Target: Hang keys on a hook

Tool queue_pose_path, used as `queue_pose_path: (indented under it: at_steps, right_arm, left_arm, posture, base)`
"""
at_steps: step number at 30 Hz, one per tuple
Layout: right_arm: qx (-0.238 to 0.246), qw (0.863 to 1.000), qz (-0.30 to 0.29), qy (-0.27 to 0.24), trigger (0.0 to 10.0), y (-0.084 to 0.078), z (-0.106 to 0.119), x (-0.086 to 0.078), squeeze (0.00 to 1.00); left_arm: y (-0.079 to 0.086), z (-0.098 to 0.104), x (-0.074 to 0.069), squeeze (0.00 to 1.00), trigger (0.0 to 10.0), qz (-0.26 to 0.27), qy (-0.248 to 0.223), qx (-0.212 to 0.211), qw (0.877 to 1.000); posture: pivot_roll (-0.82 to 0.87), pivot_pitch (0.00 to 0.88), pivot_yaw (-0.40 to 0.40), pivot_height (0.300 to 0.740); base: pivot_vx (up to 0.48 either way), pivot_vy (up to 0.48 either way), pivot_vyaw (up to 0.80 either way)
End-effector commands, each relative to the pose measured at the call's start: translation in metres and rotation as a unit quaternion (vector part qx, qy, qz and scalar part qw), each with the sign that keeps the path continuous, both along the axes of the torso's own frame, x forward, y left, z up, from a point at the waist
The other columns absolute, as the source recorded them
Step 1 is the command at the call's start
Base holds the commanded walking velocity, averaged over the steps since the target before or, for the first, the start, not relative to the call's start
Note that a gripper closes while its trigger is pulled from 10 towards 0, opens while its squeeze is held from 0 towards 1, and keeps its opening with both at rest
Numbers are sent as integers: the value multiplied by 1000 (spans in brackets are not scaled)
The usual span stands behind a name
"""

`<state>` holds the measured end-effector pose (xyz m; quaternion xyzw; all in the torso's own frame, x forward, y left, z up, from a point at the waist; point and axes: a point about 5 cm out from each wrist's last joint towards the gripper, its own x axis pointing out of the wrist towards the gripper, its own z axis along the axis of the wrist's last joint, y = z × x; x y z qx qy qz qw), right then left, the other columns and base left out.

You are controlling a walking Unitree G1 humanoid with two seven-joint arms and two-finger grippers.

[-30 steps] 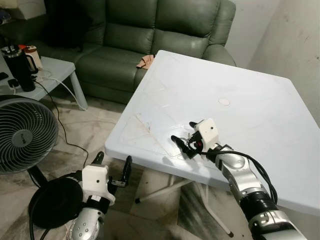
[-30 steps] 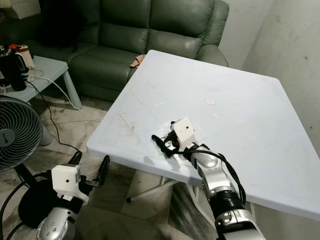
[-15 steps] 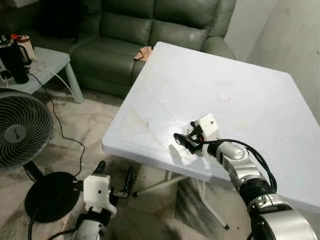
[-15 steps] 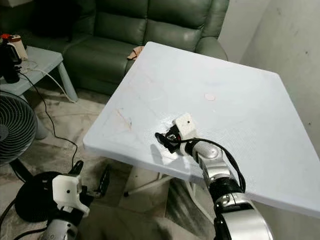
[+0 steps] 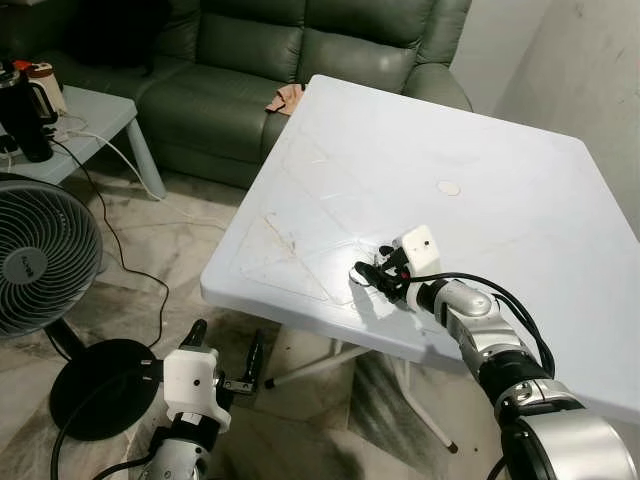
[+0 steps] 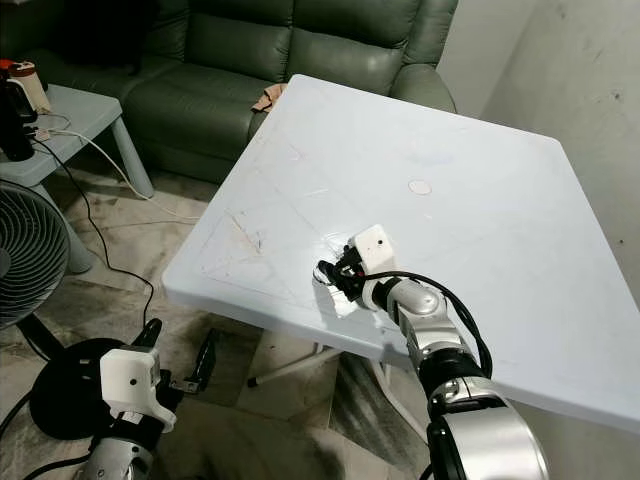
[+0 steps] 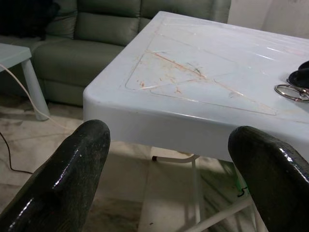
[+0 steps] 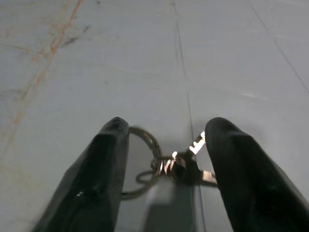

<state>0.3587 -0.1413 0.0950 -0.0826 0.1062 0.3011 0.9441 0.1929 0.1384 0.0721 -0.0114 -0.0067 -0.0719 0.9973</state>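
The right gripper's point(image 8: 161, 169) two black fingers point(image 8: 104, 169) stand apart, one on each side of the keys point(image 8: 178, 162), not yet clenched on them. The ring lies flat on the table point(image 5: 500, 130), and its loop runs close against one finger while the key bits sit nearer the other. That straddle looks like the setup for a pinch: fingertips low at the surface so they can close in on a thin, flat thing from both sides.

From the head, the right gripper point(image 5: 375, 275) rests low over the keys point(image 5: 364, 270) near the table's front edge, toward its left front corner, with the silver forearm reaching in over that edge. Faint orange scratches mark the surface beside the spot.

The left gripper point(image 5: 222, 350) hangs idle below the table edge, over the floor, fingers spread and holding nothing.

A fan point(image 5: 40, 265) stands on the floor to the left, and a green sofa point(image 5: 250, 60) sits beyond the table's far edge.

I judge the pickup as just about to happen; hanging comes after.
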Motion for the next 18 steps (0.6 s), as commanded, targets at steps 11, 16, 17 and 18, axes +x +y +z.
queue_pose_path:
  at_steps: [11,16,17,18]
  right_arm:
    - [-5,1000,-6,-12,0,-11,6,3,0]
    - [-7,1000,-8,-12,0,-12,6,3,0]
    - [-9,1000,-10,-10,0,-13,5,3,0]
    - [-8,1000,-11,-9,235,-14,5,3,0]
  left_arm:
    - [-2,2,-1,0,10000,0,3,-1,1000]
    - [-1,3,0,0,10000,0,2,-1,1000]
    - [-1,3,0,0,10000,0,2,-1,1000]
    - [-1,3,1,0,10000,0,2,-1,1000]
  posture:
    - [44,128,-130,740]
    - [44,127,-128,740]
    - [44,128,-128,740]
    - [44,128,-128,740]
  base:
    - [0,0,0]
    - [0,0,0]
    - [0,0,0]
    - [0,0,0]
